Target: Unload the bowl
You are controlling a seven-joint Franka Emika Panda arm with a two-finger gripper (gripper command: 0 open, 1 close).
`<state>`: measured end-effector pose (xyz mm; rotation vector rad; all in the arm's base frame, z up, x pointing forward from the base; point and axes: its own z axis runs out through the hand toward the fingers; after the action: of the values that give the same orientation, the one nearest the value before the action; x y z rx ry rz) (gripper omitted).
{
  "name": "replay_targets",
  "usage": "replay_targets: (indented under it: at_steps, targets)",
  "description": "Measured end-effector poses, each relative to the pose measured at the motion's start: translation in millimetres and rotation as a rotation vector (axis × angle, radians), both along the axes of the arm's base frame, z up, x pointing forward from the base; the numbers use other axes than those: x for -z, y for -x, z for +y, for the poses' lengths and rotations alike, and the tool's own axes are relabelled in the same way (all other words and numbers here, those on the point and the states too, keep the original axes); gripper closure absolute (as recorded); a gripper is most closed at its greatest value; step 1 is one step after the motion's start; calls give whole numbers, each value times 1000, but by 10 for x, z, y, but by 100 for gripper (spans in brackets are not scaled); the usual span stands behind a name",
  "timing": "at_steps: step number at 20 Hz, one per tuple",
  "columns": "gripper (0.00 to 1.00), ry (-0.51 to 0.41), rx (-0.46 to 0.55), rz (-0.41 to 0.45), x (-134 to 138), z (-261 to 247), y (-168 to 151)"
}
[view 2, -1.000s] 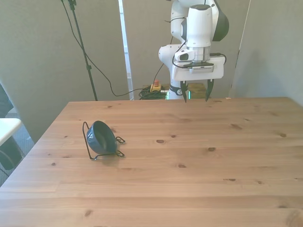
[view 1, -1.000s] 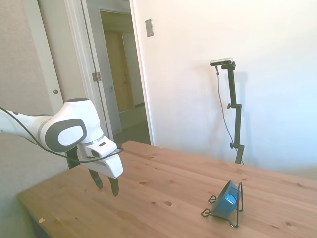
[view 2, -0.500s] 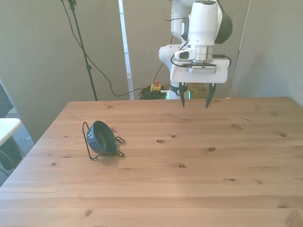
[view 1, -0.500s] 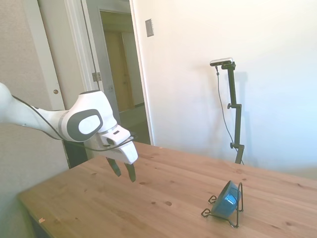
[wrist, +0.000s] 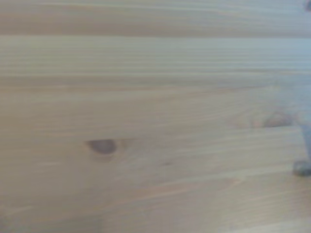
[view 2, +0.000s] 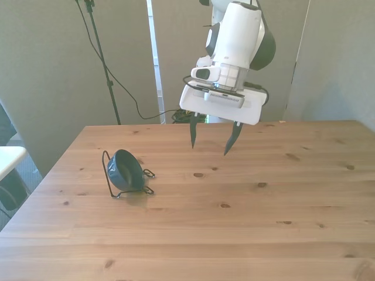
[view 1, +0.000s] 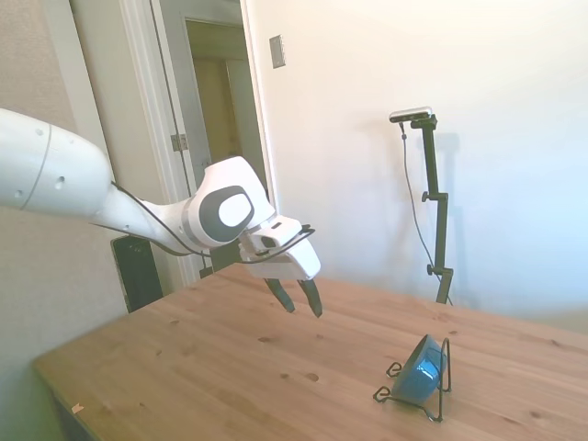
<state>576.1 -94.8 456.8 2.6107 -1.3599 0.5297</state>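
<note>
A pale pine worktop (view 2: 246, 234) with dark knots fills the lower half of the front view; up close, the wrist view shows its grain and one oval knot (wrist: 102, 145) (soft focus). A thin black wire stand (view 2: 111, 175) sits at the left of the front view, and at the lower right of the side view. In the side view, a white-framed open doorway (view 1: 220, 129) stands at upper left, with a grey wall plate (view 1: 277, 50) beside it.

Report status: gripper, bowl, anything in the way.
Gripper open, empty, above the table, well short of the bowl. Bowl tilted on edge in wire stand, untouched. Nothing between them.
</note>
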Motion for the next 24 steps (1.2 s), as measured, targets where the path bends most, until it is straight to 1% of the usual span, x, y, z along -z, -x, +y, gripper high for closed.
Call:
replay_targets:
  at_steps: [4,6,9,15,17,21,24]
  targets:
    - [0,55,57,-8,43,-245,-121]
    - [0,69,109,-35,-22,-311,-142]
    - [0,99,117,-36,-13,-338,-142]
    - [0,217,191,3,211,-625,-105]
    - [0,248,220,3,250,-753,-109]
    - [0,303,263,-15,194,-1023,-174]
    - [0,335,282,-5,198,-1155,-219]
